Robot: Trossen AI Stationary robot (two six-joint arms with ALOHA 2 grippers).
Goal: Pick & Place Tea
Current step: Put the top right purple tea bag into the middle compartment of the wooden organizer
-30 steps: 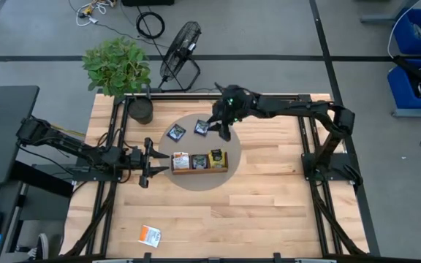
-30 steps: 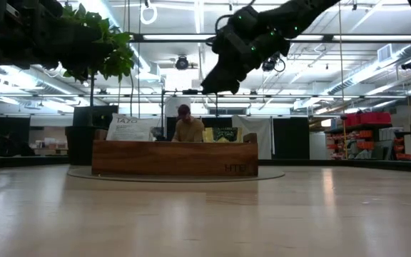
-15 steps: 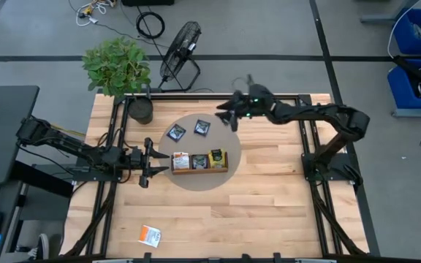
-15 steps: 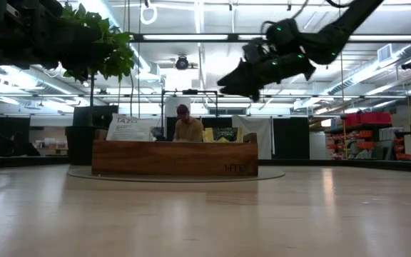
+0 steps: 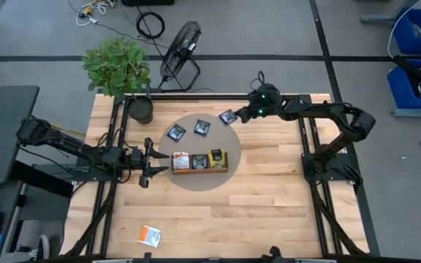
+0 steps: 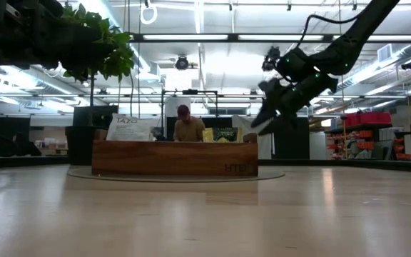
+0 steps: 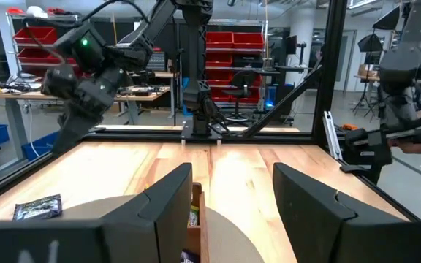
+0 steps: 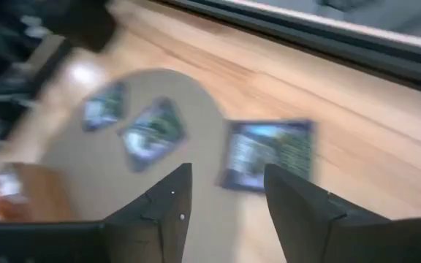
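Observation:
Three dark tea sachets (image 5: 175, 132) (image 5: 202, 128) (image 5: 229, 117) lie flat on the far part of a round grey-brown mat (image 5: 196, 183). A wooden tray (image 5: 199, 161) with more sachets standing in it sits on the mat's middle. An orange-and-white sachet (image 5: 150, 234) lies near the front edge. My right gripper (image 5: 240, 115) hovers open above the table, just right of the rightmost dark sachet (image 8: 269, 153), pointing slantwise down at it (image 6: 261, 127). My left gripper (image 5: 152, 162) waits open and level at the tray's left end (image 7: 194, 212).
A potted plant (image 5: 141, 109) stands at the table's far left corner. Black frame rails (image 5: 298, 96) run along the far and side edges. A person (image 6: 188, 127) sits in the room beyond the tray. Bare wood lies right of the mat (image 5: 269, 175).
My right gripper has swung from above the mat's far side toward the table's right edge and come down, rolling about its own axis. The rightmost dark sachet, earlier under the arm, now shows uncovered. The left arm has kept still.

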